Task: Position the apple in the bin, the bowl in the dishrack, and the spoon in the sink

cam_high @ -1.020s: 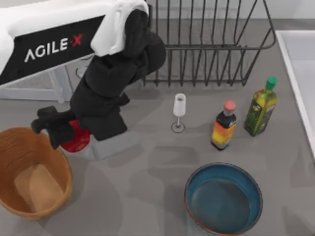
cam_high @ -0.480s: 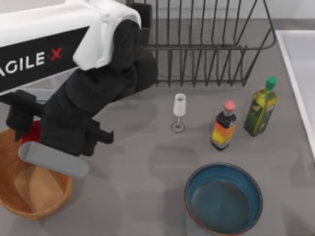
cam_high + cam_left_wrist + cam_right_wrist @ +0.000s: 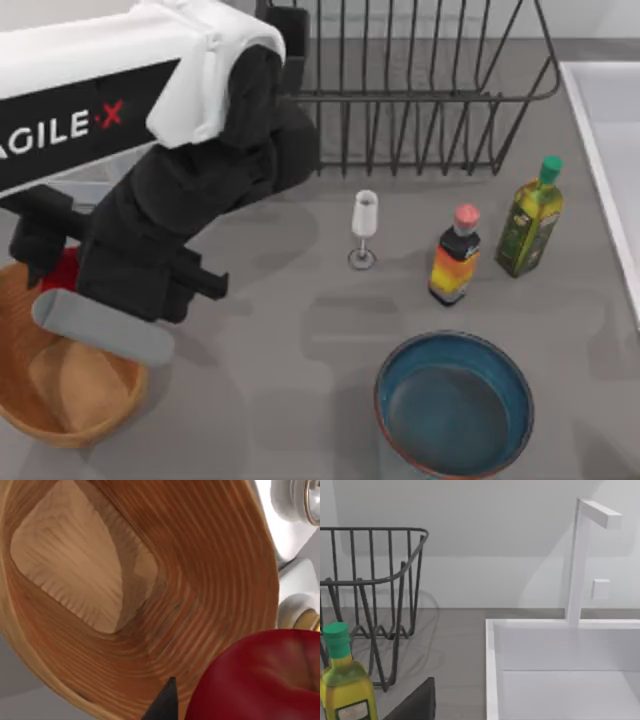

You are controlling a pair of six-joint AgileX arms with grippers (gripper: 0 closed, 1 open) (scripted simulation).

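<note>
Red and glossy, the small round apple (image 3: 62, 270), clenched in the left gripper (image 3: 52, 262), has swung from beside the oval orange-tan wicker bin (image 3: 25, 415) to above its rim, ready for release.

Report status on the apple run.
Left gripper shut on the apple, poised over the bin's rim. Bowl on the table, not racked. Nothing blocks the drop.
</note>
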